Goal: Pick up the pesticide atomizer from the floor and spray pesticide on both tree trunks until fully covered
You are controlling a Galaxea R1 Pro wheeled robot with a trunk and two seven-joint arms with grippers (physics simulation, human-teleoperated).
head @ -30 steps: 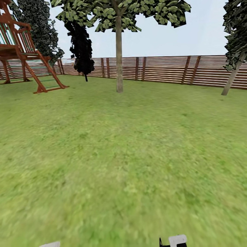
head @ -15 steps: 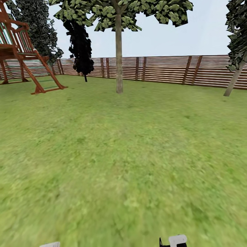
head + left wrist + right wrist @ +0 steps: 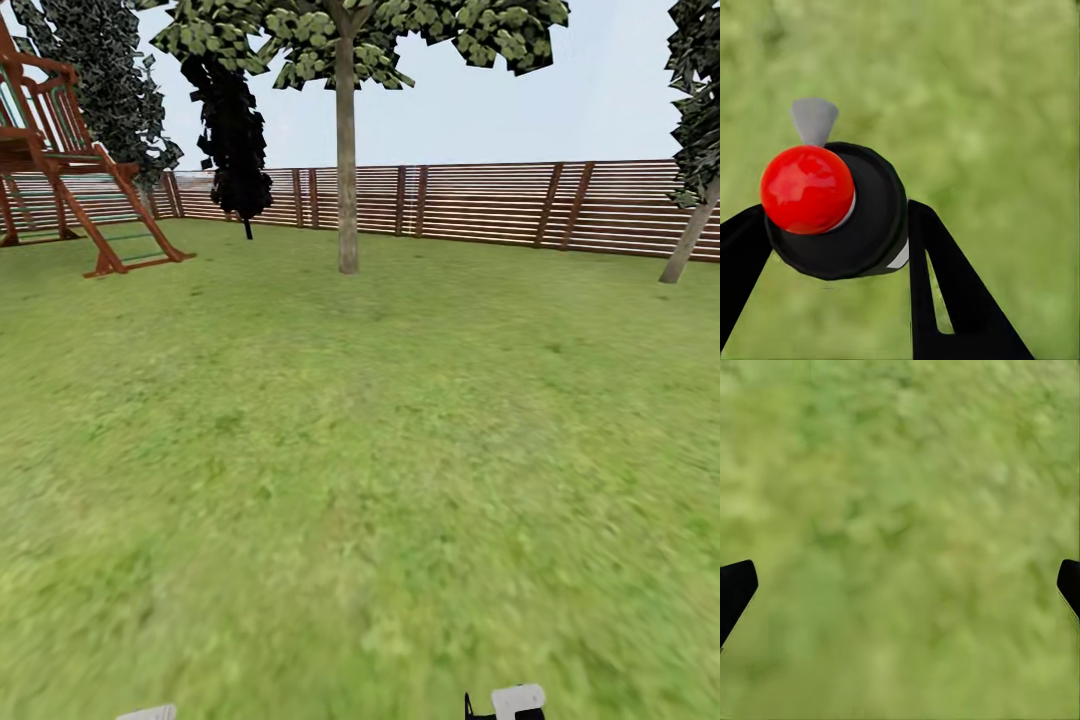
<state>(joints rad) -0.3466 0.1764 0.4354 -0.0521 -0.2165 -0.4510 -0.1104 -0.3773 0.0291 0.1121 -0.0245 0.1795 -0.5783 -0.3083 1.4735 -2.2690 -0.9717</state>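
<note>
1. Lawn [image 3: 360, 480]: wide green grass of the garden, filling the foreground of the head view, blurred under both wrist cameras
2. Pesticide atomizer [image 3: 862, 225]: seen cap-end on in the left wrist view, dark round cap with a red dome [image 3: 808, 189] and a pale grey nozzle tip [image 3: 814, 120] beyond it; lodged between the two black fingers, grass behind
3. Left pincer [image 3: 832, 247]: clenched on the pesticide atomizer, one finger [image 3: 945, 292] pressed against the cap's side, the other at the opposite edge
4. Right pincer [image 3: 900, 585]: released, fingertips [image 3: 735, 585] spread to opposite edges of the right wrist view, lawn alone between them
5. Tree [image 3: 346, 40]: straight mottled tree trunk [image 3: 347, 170] ahead, centre of the head view, standing on grass in front of the fence, green crown above
6. Second tree trunk [image 3: 690, 235]: leaning, at far right, foot near the fence
7. Fence [image 3: 480, 205]: brown horizontal slats across the far side
8. Near-black cone tree [image 3: 235, 130]: left of the central trunk, by the fence
9. Wooden play frame [image 3: 70, 170]: red-brown, ladder slanting to the grass, far left
</note>
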